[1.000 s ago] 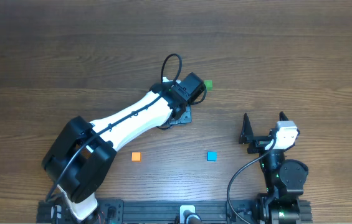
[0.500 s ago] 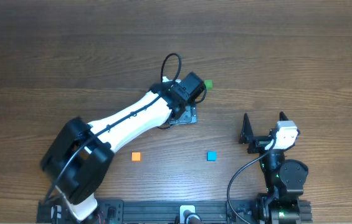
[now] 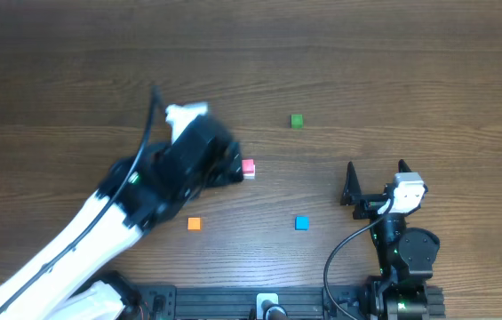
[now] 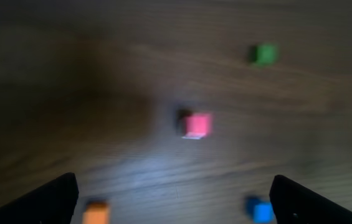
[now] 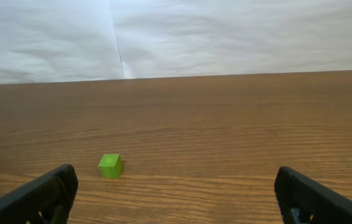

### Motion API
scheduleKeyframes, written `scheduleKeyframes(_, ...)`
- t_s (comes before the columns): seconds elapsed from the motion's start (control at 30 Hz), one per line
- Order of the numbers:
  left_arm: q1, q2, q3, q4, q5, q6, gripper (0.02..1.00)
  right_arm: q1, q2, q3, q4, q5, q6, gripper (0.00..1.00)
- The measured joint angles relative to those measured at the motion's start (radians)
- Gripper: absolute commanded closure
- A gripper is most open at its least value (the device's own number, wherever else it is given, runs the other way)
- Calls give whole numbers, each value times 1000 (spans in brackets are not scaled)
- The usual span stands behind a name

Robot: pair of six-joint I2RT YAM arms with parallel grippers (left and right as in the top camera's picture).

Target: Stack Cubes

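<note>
Five small cubes are on the wooden table: pink (image 3: 248, 169) on top of white in the middle, green (image 3: 297, 121) farther back, orange (image 3: 195, 224) and blue (image 3: 301, 223) nearer the front. My left gripper (image 3: 230, 169) hangs raised just left of the pink cube, open and holding nothing. Its wrist view looks down on the pink cube (image 4: 197, 124), with the green cube (image 4: 264, 54), orange cube (image 4: 96, 211) and blue cube (image 4: 260, 210) around it. My right gripper (image 3: 375, 182) stands open at the right, facing the green cube (image 5: 110, 165) from a distance.
The table (image 3: 410, 71) is bare wood around the cubes. A white wall (image 5: 225, 37) rises behind the table's far edge. Both arm bases sit along the front edge on a black rail (image 3: 268, 302).
The left arm has swung back to the left and risen from the middle of the table. The pink cube now lies uncovered where its gripper was. The right arm has not moved.
</note>
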Motion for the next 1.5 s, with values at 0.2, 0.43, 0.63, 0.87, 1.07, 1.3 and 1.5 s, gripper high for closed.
scheduleKeyframes(0.2, 23, -130, -345, 57, 27, -25, 25, 0, 0, 0, 0, 0, 0, 7)
scheduleKeyframes(0.43, 21, -130, -533, 166, 54, -27, 23, 0, 0, 0, 0, 0, 0, 7)
scheduleKeyframes(0.63, -37, -56, -535, 256, 53, -8, 25, 0, 0, 0, 0, 0, 0, 9)
scheduleKeyframes(0.87, -47, 63, -536, 299, 53, 4, 53, 0, 0, 0, 0, 0, 0, 7)
scheduleKeyframes(1.07, -47, 106, -536, 298, 58, 4, 62, 0, 0, 0, 0, 0, 0, 7)
scheduleKeyframes(1.3, -47, 111, -536, 298, 80, 7, 150, 0, 0, 0, 0, 0, 0, 7)
scheduleKeyframes(1.5, -47, 135, -536, 303, 92, 8, 327, 0, 0, 0, 0, 0, 0, 9)
